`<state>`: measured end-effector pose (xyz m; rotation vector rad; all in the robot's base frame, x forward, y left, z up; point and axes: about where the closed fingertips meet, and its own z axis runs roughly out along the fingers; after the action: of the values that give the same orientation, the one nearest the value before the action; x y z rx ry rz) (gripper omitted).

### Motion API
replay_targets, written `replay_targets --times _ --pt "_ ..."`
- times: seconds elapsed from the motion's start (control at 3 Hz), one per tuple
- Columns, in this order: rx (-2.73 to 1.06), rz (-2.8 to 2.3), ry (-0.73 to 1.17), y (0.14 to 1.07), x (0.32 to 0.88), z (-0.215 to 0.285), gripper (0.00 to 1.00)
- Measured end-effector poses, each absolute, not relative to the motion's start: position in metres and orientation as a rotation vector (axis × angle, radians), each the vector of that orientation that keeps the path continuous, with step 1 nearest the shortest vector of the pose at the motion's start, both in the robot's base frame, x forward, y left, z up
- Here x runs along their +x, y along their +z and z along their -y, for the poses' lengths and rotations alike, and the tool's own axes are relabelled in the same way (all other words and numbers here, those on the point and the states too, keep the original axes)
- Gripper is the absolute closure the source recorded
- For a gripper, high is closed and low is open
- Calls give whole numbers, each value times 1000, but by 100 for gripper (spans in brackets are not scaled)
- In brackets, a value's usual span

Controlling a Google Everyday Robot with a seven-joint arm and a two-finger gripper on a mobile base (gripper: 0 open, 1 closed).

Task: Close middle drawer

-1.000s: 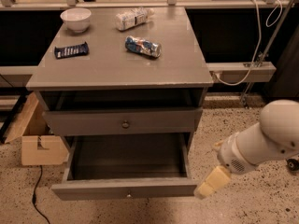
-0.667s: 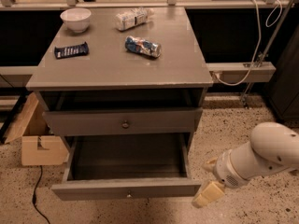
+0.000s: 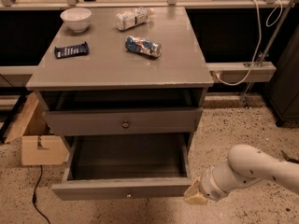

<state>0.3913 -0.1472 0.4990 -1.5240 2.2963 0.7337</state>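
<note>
Gripper is sitting beside right front corner of middle drawer, grip state can't tell; pushing off-centre there is risking racking or slipping off.

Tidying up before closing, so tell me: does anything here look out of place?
Yes: the middle drawer stands pulled far out of the cabinet, dark inside exposed, while the drawer above it juts only a little. The gripper sits by the middle drawer's right front corner. On top, a bottle lies on its side.
</note>
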Motion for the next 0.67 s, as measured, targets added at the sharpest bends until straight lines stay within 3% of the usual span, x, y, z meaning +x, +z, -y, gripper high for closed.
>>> replay_targets --times 0.33,0.67 --pt "-1561 -2264 734 453 401 130 88" --pt "-1573 -2225 685 421 412 114 100"
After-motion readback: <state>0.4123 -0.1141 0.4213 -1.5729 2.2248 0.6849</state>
